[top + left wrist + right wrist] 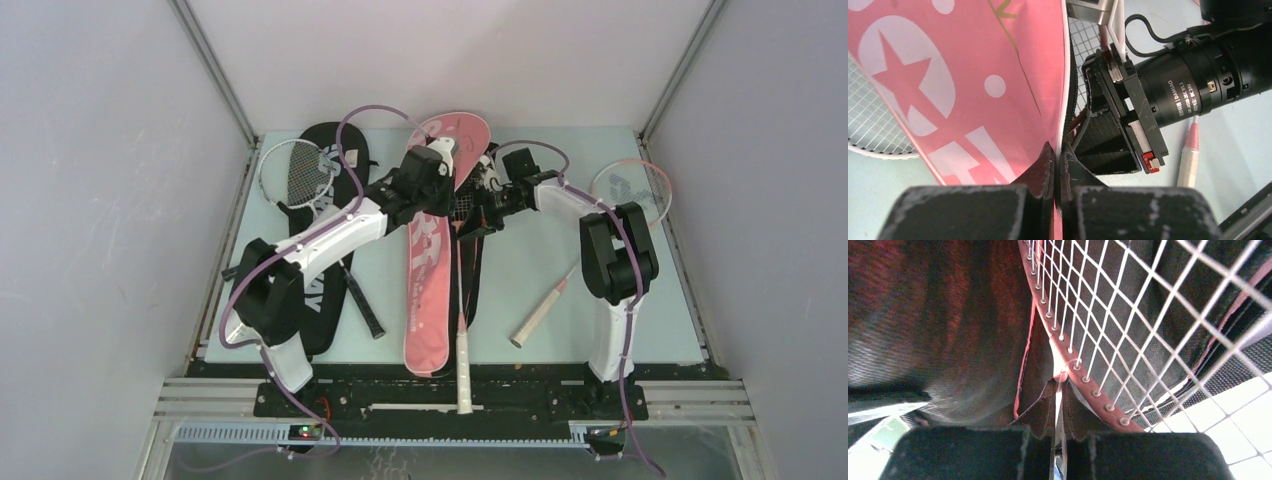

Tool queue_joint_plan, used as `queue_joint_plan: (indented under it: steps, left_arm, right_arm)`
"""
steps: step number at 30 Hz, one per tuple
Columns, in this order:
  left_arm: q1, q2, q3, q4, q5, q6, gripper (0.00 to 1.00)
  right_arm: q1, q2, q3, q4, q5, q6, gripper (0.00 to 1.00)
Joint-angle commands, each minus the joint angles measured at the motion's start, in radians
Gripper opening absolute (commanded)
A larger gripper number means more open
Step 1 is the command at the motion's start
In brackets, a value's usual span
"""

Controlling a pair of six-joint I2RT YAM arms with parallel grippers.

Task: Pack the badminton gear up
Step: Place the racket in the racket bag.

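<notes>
Rackets (pixel 300 170) are lying three in number, covers (pixel 322 140) two; left fingers (pixel 1040 167) are pinching the pink cover (pixel 425 290) at its twelve-o'clock edge, right fingers (pixel 1040 410) squeezing something thin.

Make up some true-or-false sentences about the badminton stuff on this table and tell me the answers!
1. The left arm's fingers are pinched shut on the edge of the pink fabric racket cover. True.
2. The pink-framed racket on the right is tucked inside a cover. False: it lies bare on the table.
3. The black fabric racket cover lies on the left side of the table. True.
4. The pink fabric racket cover lies at the far right edge of the table. False: it lies in the middle, between the black fabric racket cover and the pink-framed racket.
</notes>
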Motion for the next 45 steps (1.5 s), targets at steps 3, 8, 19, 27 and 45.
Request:
queue_joint_plan:
  steps: [3,8,19,27,45]
  left_arm:
    - [-0.007,-0.010,-0.037,0.088,0.106,-0.032,0.00]
    - [-0.007,-0.016,-0.057,0.099,0.107,-0.041,0.00]
    - [0.009,-0.017,-0.069,0.117,0.164,-0.056,0.00]
    - [0.011,-0.012,-0.070,0.143,0.248,-0.072,0.00]
    - [0.015,-0.006,-0.057,0.149,0.272,-0.080,0.00]
  right_arm:
    - [-0.017,-0.028,-0.001,0.198,-0.148,0.029,0.02]
    - [-0.054,-0.050,-0.078,0.390,-0.182,0.156,0.03]
    - [-0.066,-0.075,-0.118,0.525,-0.236,0.188,0.06]
    - [-0.091,-0.085,-0.118,0.557,-0.073,0.240,0.05]
    - [-0.127,-0.055,-0.044,0.621,0.165,0.335,0.07]
